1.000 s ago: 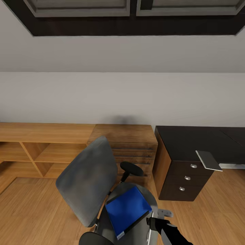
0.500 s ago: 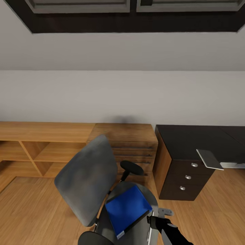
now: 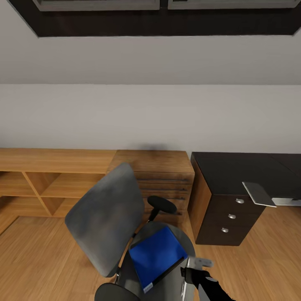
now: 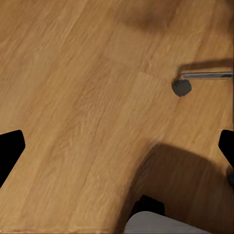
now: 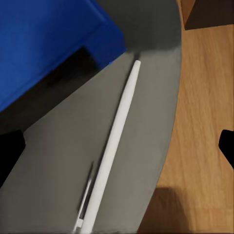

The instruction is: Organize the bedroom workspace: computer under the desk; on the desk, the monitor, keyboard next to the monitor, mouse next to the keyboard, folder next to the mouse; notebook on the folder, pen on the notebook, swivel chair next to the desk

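Observation:
The grey swivel chair (image 3: 104,219) stands on the wooden floor left of the black desk (image 3: 238,169). On its seat lies the blue folder (image 3: 156,254) (image 5: 46,41), and the pale pen (image 3: 184,285) (image 5: 114,141) rests on the seat beside it. My right gripper (image 3: 190,274) (image 5: 117,148) hovers open just above the pen, at the seat's right edge. In the left wrist view my left gripper (image 4: 117,148) hangs open over bare floor near a chrome chair leg and castor (image 4: 181,87). The monitor, keyboard, mouse and computer are out of view.
A light wooden dresser (image 3: 152,173) stands behind the chair, with a low open shelf unit (image 3: 50,179) to its left. The desk's drawer unit (image 3: 230,217) faces the chair. The flat grey notebook (image 3: 259,193) overhangs the desk's front edge.
The whole head view has drifted slightly, so the camera moved. My right gripper stays at the seat's edge above the pen.

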Robot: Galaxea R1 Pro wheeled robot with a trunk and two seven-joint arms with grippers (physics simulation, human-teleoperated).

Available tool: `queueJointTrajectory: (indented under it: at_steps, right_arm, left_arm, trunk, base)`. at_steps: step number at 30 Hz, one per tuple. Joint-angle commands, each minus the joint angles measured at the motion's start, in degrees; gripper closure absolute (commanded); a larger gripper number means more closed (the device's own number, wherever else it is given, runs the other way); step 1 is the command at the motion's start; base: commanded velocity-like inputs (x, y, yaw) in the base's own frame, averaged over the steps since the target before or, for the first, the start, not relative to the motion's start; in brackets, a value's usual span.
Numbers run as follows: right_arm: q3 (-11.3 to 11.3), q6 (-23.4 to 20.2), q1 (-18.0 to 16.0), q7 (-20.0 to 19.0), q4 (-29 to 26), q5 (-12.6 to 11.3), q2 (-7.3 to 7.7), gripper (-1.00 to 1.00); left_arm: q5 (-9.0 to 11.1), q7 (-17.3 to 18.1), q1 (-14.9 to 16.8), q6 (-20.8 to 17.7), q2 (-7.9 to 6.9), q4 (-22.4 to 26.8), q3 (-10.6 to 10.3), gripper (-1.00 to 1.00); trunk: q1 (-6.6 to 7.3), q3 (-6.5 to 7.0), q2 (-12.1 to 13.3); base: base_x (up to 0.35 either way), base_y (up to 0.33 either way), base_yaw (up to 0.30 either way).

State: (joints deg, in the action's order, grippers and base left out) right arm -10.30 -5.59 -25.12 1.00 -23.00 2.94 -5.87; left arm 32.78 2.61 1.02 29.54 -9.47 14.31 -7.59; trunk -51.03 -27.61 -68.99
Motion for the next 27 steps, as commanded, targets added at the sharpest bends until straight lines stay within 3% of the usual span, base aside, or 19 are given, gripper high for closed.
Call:
queueJointTrajectory:
  at_steps: [1,15,27]
  right_arm:
    - [-0.22,-0.15,0.0,-0.02,0.2,0.32,-0.27,-1.0]
    - [-0.03,-1.23,0.12,-0.85,4.72,0.24,-0.71,-1.0]
    - [-0.04,-1.15,0.15,-0.94,8.59,0.23,-0.72,-1.0]
  left_arm:
    - [0.62,0.28,0.04,0.19,0.3,-0.39,-0.32,-1.0]
    - [0.55,0.51,0.05,0.39,4.83,-3.75,-0.32,-1.0]
    - [0.53,0.55,0.07,0.43,5.06,-4.18,-0.32,-1.0]
  trunk:
    - [0.0,-0.06,-0.03]
    - [0.0,-0.06,-0.03]
    - [0.0,-0.06,-0.03]
  base:
    - [0.0,0.0,0.0]
    - [0.0,0.0,0.0]
    - [0.0,0.0,0.0]
